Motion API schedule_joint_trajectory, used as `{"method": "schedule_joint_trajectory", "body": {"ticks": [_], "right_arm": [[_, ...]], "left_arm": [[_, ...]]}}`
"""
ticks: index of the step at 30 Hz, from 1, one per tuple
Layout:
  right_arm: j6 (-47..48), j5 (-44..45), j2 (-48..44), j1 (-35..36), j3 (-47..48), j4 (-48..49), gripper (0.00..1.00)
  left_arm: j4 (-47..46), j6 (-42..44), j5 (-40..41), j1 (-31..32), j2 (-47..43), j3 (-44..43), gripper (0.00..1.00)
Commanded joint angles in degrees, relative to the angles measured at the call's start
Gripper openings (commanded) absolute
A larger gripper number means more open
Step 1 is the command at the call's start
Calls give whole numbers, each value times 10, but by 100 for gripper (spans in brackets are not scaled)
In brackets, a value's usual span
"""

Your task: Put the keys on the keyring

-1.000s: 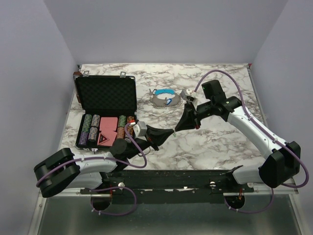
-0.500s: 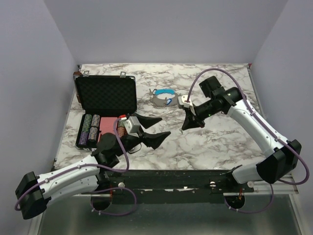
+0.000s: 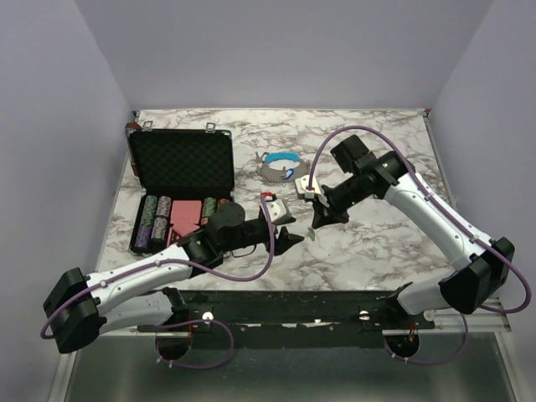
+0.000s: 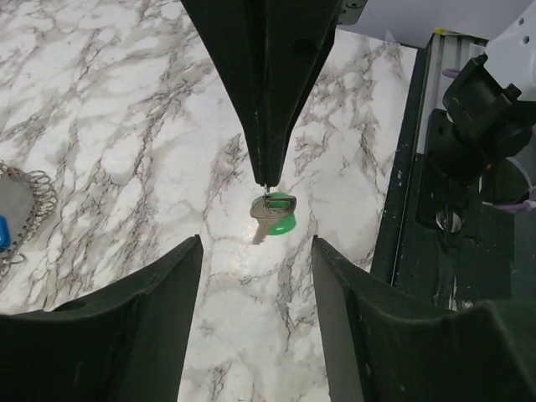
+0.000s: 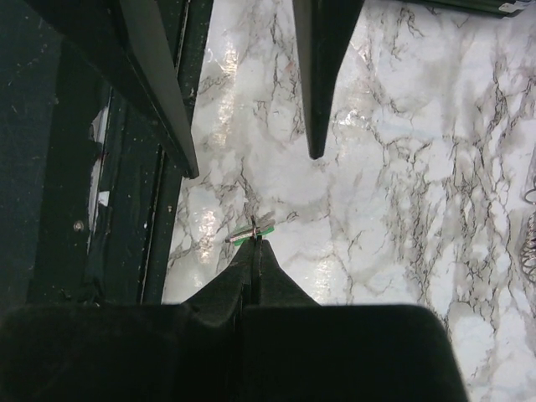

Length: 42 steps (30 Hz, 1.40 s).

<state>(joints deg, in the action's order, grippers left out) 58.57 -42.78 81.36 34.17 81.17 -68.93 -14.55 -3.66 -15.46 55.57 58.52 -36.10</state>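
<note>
Marble tabletop [image 4: 126,126]; green-headed silver key [image 4: 272,216] pinched in right gripper [image 4: 266,174].

We've got a white marble-pattern worktop [image 3: 377,251] with an open black case [image 3: 182,161] at its left, lid propped up and lined with dark foam. In the case's lower half we see rows of poker chips [image 3: 152,222] flanking a flat reddish pack [image 3: 186,214]; its near-right corner is hidden from us. Plain pale walls [image 3: 276,50] on three sides.

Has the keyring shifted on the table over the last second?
No. The keyring lies where it did, just right of the lid of the open black case.
</note>
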Motion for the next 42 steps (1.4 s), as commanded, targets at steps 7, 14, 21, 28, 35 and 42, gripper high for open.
{"method": "schedule_joint_trajectory", "body": {"ticks": [7,14,21,28,35,42], "right_arm": [[-3,6,6,4,15,-11,0],[-4,-7,6,5,14,-11,0],[-5,-14,6,5,12,-9,0],[-6,-19,6,5,11,-8,1],[-42,-19,-1,4,7,16,9],[-128,-188,-30,-112,-14,74,54]], "left_arm": [[-73,1,-51,3,47,-20,52],[-85,-7,-48,4,71,-28,39],[-93,-9,-52,5,85,-34,27],[-80,-10,-62,7,98,-42,8],[-85,-26,-34,7,85,-29,0],[-417,-186,76,2,2,157,0]]}}
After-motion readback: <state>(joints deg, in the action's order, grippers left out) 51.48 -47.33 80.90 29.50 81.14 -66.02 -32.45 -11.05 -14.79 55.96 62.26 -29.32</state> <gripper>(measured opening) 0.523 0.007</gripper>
